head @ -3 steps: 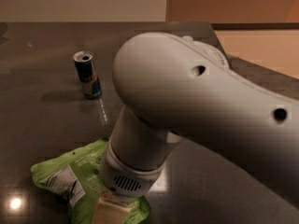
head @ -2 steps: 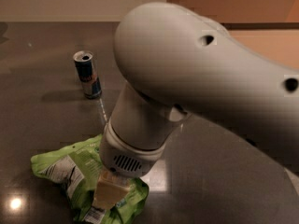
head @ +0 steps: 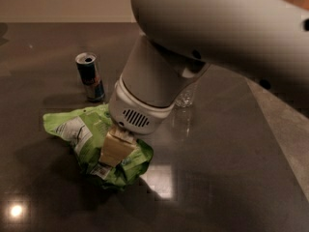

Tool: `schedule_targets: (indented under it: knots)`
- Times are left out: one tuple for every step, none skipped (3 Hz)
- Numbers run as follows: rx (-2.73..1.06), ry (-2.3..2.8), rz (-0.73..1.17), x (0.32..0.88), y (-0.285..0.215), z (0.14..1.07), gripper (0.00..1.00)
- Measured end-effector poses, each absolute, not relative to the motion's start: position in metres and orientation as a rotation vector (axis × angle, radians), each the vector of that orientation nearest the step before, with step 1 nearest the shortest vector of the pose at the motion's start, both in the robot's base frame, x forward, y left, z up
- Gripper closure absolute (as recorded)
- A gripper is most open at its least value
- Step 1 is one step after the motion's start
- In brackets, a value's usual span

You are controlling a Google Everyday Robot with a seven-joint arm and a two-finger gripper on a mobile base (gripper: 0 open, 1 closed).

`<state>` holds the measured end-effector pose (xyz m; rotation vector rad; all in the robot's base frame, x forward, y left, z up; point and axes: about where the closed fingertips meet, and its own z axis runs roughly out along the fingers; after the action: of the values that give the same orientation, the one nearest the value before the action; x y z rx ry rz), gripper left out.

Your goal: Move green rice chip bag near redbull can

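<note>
right now the crinkly bright-green rice chip bag (head: pixel 87 129) w/ white label panel hangs bunched from the gripper above the dark grey glossy tabletop (head: pixel 231 178), lower left of centre. the cream-coloured gripper (head: pixel 116 150) is on the middle of the bag, in contact w/ the crumpled foil, coming out of a white round wrist housing (head: pixel 140 115) w/ a small vent grille. it's clamped on the bag; the wrist covers most of it from this angle.

the slim blue-and-silver redbull can (head: pixel 90 77) w/ red logo stands upright beyond the bag, toward the upper left, silver top facing up. can & bag are near each other; a thin strip of table seems to show btwn the can's base and the bag's far edge, so prob. not touching.

the big white robot arm (head: pixel 217 28) fills the top right and slants down to the wrist. a clear plastic bottle (head: pixel 186 98) peeks out just behind the arm, right of the wrist, mostly hidden, w/ its reflection on the table below it. a bright light spot (head: pixel 16 210) reflects off the table at the lower-left corner.
</note>
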<state>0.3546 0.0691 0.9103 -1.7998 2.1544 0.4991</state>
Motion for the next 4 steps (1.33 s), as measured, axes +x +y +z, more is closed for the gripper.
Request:
schedule_targets:
  knots:
    - [-1.742, 2.148, 0.484, 0.390, 0.064, 0.915, 1.00]
    - [-1.729, 2.140, 0.481, 0.414, 0.063, 0.905, 0.82]
    - [-1.731, 2.134, 0.473, 0.430, 0.063, 0.893, 0.58]
    - [-1.726, 2.136, 0.462, 0.442, 0.060, 0.885, 0.36]
